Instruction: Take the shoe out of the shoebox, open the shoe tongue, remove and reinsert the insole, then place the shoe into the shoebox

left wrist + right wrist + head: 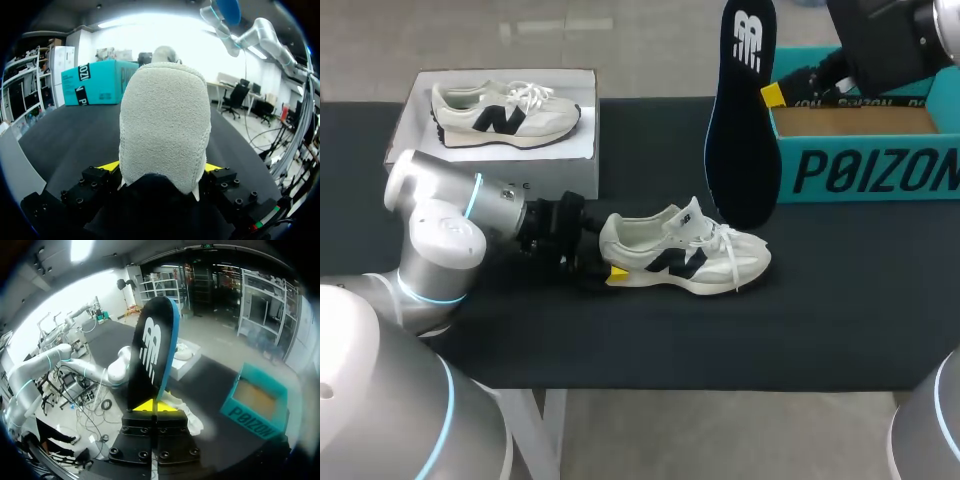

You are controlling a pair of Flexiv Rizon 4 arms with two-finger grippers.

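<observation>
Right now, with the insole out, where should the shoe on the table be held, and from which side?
Grip the shoe at its heel, from behind, where the left gripper holds it. It stands upright with its opening facing up, so a heel grip likely leaves the opening free for the insole in the right gripper.

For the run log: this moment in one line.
left fingers: shut on shoe heel | right fingers: shut on insole, upright | shoe: on table, outside shoebox
</observation>
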